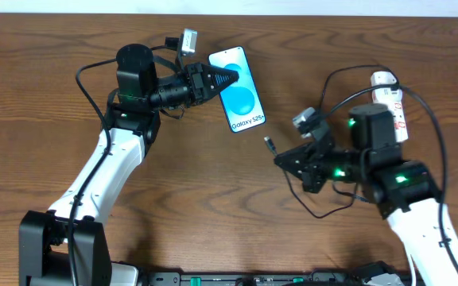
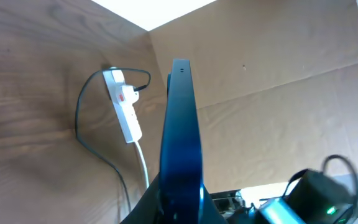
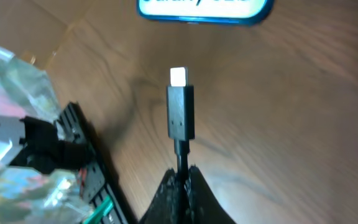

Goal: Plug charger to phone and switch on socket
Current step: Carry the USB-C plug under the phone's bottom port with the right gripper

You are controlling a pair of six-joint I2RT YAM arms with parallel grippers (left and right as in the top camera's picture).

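Note:
The phone [image 1: 240, 95] has a light-blue screen reading "Galaxy S25+" and is held up in the air above the wooden table. My left gripper [image 1: 223, 79] is shut on its left edge. In the left wrist view the phone [image 2: 180, 137] stands edge-on between the jaws. My right gripper [image 1: 283, 160] is shut on the charger's thin black cable just behind the small black plug [image 1: 269, 144]. In the right wrist view the plug [image 3: 181, 112] points at the phone's bottom edge [image 3: 204, 9], a short gap away. The socket [image 1: 396, 111], a white power strip, lies at the right, partly behind my right arm, and also shows in the left wrist view [image 2: 123, 106].
The charger's black cable [image 1: 432, 119] loops around the right arm. A black rail [image 1: 253, 278] runs along the table's front edge, and it also shows in the right wrist view [image 3: 86, 180]. The strip's white cord [image 2: 143, 163] trails toward the front.

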